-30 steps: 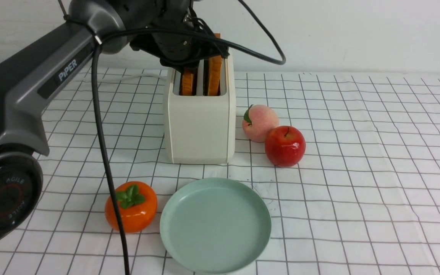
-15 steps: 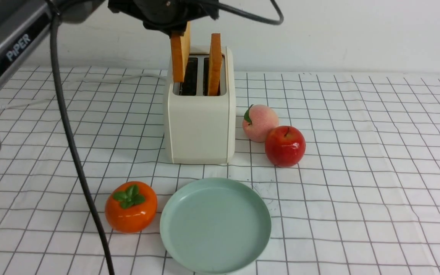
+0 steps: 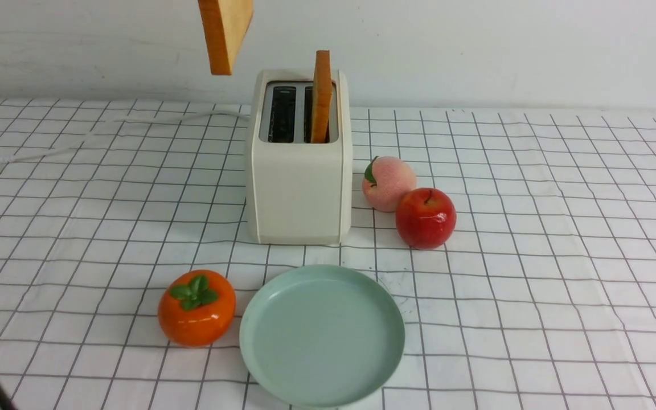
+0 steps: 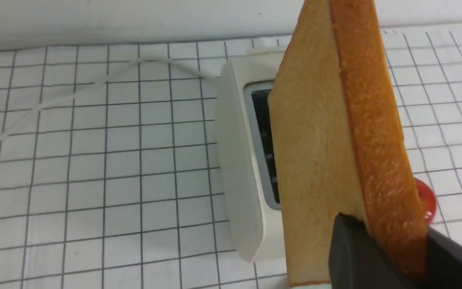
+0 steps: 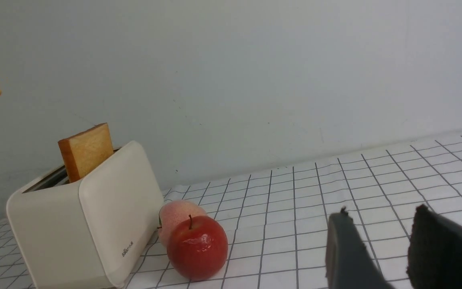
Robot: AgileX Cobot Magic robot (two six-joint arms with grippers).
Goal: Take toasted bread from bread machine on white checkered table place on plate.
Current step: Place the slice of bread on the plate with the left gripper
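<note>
My left fingers [image 4: 349, 253] are pinching one toasted slice [image 3: 224, 31] by a narrow strip along its edge. It is hanging high over the surface [image 3: 533, 285], above and to the left of the toaster [image 3: 299, 188], clear of the slots and tilting a little. My right fingers [image 5: 345, 249] are standing apart with nothing between them, well above the right side of the surface. The second slice [image 3: 321, 97] is sitting upright in the toaster's right slot, and the mint-green plate [image 3: 322, 336] is lying bare on the near side of the toaster.

The hold is what I am worrying about. With so little bread between the pads, the soft crumb may be giving way, and a quick swing toward the plate could be enough to make the slice pivot or slide out. Falling from this height, it would likely be bouncing off the rim or landing on the cloth. The orange persimmon [image 3: 196, 310] is sitting just left of the plate, so a descent drifting left risks clipping it. Letting go while the slice is on edge could leave it leaning on the rim rather than lying flat
</note>
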